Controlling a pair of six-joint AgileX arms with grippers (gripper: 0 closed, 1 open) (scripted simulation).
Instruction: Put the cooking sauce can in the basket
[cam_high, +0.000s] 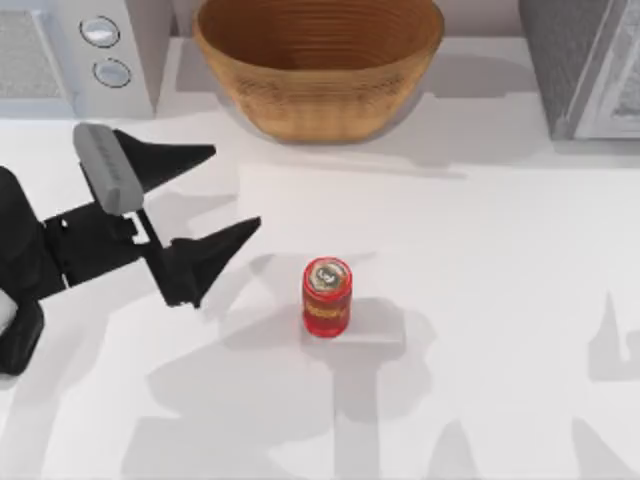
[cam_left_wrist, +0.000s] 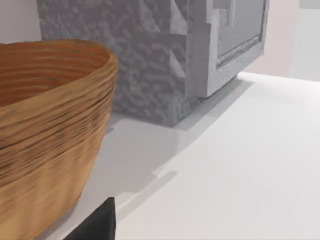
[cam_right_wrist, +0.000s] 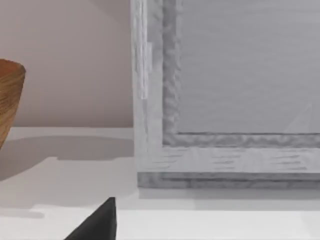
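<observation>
**Left gripper spread wide beside the can; basket at the back of the desk**

The cooking sauce can (cam_high: 327, 297) stands upright on the white desk (cam_high: 480, 300), just below the centre of the top view. Silver-grey top faces up, red body, orange-yellow label band. It stands free, nothing touching it.

The left gripper (cam_high: 226, 192) sits at the left of the frame, its black arm coming in from the left edge. Jaws released and spread wide: one fingertip points right in the upper left, the other ends just left of the can, a little above it, with a gap between tip and can. The jaws hold nothing.

The basket (cam_high: 320, 70) stands at upper centre of the top view, against the back of the desk, well apart from the can. Tan-brown ribbed weave, mouth up; what shows of the inside is bare. In the left wrist view its wall (cam_left_wrist: 50, 130) takes the left side of the frame.

A white appliance with two round knobs (cam_high: 105, 50) occupies the upper left corner of the top view. A grey speckled box-shaped appliance (cam_high: 585, 65) occupies the upper right corner.

Right gripper: one dark fingertip (cam_right_wrist: 97, 222) shows at the lower edge of the right wrist view; I cannot tell how its jaws stand.
</observation>
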